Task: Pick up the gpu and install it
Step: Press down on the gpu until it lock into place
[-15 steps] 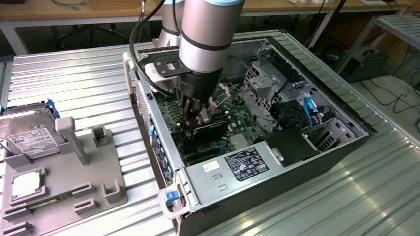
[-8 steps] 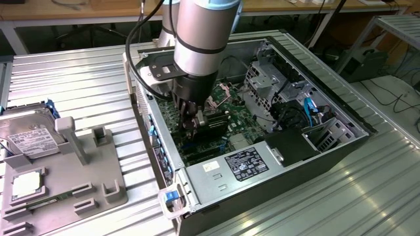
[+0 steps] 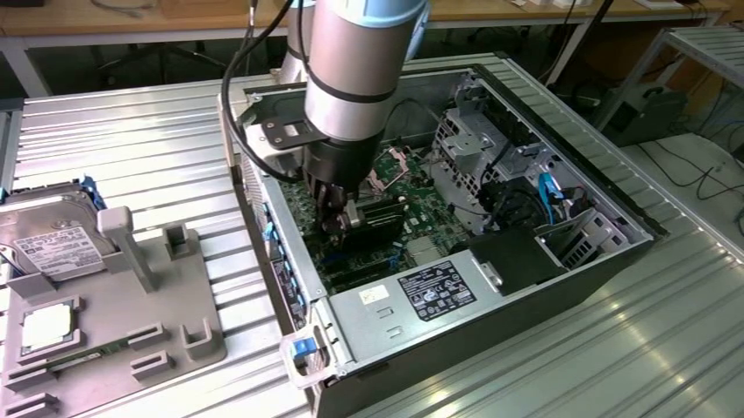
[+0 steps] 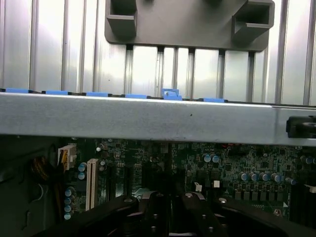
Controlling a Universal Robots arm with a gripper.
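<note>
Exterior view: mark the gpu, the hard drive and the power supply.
gpu (image 3: 375,218): exterior view, dark card face beside the claw inside the case.
hard drive (image 3: 47,237): exterior view, white label on its top.
power supply (image 3: 433,292): exterior view, its label sticker.

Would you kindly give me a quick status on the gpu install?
Gripper shut on gpu, down inside the open computer case. Card standing over the motherboard. Nothing seen blocking.

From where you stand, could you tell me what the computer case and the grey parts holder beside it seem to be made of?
The computer case looks like sheet metal, bare and matt silver-grey: thin folded edges and punched holes. The grey parts holder appears to be moulded or printed plastic, dull and uniform in colour, with blocky slots; the exact kind is unclear.
</note>
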